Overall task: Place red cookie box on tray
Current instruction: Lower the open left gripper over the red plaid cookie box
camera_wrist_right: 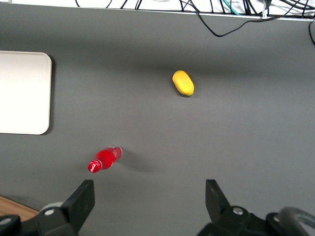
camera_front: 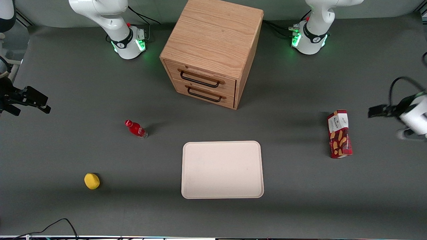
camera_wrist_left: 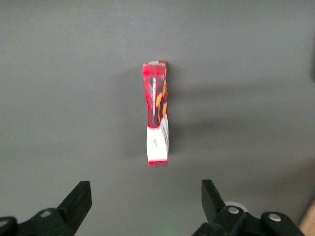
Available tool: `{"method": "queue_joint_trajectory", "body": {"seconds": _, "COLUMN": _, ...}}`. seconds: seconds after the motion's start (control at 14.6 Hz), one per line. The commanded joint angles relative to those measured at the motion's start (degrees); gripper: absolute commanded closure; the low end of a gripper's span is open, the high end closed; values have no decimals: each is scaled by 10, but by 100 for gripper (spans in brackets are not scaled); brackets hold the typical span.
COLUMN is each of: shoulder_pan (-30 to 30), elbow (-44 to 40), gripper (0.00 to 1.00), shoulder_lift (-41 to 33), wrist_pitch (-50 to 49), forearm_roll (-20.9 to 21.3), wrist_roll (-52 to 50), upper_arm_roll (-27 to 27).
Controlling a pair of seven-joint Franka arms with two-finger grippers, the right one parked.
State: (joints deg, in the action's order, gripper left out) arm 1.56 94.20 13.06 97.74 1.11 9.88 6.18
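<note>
Front view shows the red cookie box (camera_front: pixel 339 134) lying well apart from the tray (camera_front: pixel 222 169), toward the working arm's end. The gripper (camera_wrist_left: pixel 146 196) hangs above the box, fingers wide apart. Next, I think, it must drop and pinch the box.

Wooden two-drawer cabinet (camera_front: pixel 213 50) on gray tabletop (camera_front: pixel 66 83), drawers shut. Small red bottle (camera_front: pixel 136 129) nearer the camera, toward parked arm's end. Yellow lemon-like object (camera_front: pixel 91 181) nearer still.

Red cookie box (camera_front: pixel 339 134) (camera_wrist_left: pixel 157 114) lies, seemingly on edge, well apart from empty cream tray (camera_front: pixel 222 169) (camera_wrist_right: pixel 22 92).
</note>
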Motion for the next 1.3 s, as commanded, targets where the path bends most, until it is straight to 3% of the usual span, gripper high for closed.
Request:
{"method": "queue_joint_trajectory", "body": {"seconds": 0.0, "shoulder_pan": 3, "elbow": 168, "gripper": 0, "shoulder_lift": -22, "wrist_pitch": 182, "forearm_roll": 7, "wrist_roll": 18, "upper_arm_roll": 3}}
{"method": "queue_joint_trajectory", "body": {"seconds": 0.14, "shoulder_pan": 2, "elbow": 254, "gripper": 0, "shoulder_lift": -7, "wrist_pitch": 324, "forearm_roll": 5, "wrist_roll": 25, "upper_arm_roll": 3}}
{"method": "queue_joint_trajectory", "body": {"seconds": 0.27, "shoulder_pan": 2, "elbow": 288, "gripper": 0, "shoulder_lift": 24, "wrist_pitch": 413, "forearm_roll": 5, "wrist_roll": 25, "upper_arm_roll": 3}}
{"method": "queue_joint_trajectory", "body": {"seconds": 0.34, "shoulder_pan": 3, "elbow": 308, "gripper": 15, "shoulder_lift": 37, "wrist_pitch": 455, "forearm_roll": 0, "wrist_roll": 25, "upper_arm_roll": 3}}
{"method": "queue_joint_trajectory", "body": {"seconds": 0.41, "shoulder_pan": 2, "elbow": 326, "gripper": 66, "shoulder_lift": 47, "wrist_pitch": 494, "forearm_roll": -2, "wrist_roll": 23, "upper_arm_roll": 3}}
{"method": "queue_joint_trajectory", "body": {"seconds": 0.48, "shoulder_pan": 1, "elbow": 329, "gripper": 100, "shoulder_lift": 54, "wrist_pitch": 503, "forearm_roll": -3, "wrist_roll": 25, "upper_arm_roll": 3}}
{"method": "queue_joint_trajectory", "body": {"seconds": 0.96, "shoulder_pan": -1, "elbow": 310, "gripper": 100, "shoulder_lift": 25, "wrist_pitch": 457, "forearm_roll": -27, "wrist_roll": 21, "upper_arm_roll": 3}}
{"method": "queue_joint_trajectory", "body": {"seconds": 1.1, "shoulder_pan": 0, "elbow": 255, "gripper": 100, "shoulder_lift": 0, "wrist_pitch": 362, "forearm_roll": -36, "wrist_roll": 18, "upper_arm_roll": 3}}
{"method": "queue_joint_trajectory", "body": {"seconds": 1.23, "shoulder_pan": 2, "elbow": 138, "gripper": 100, "shoulder_lift": -12, "wrist_pitch": 204, "forearm_roll": -46, "wrist_roll": 8, "upper_arm_roll": 2}}
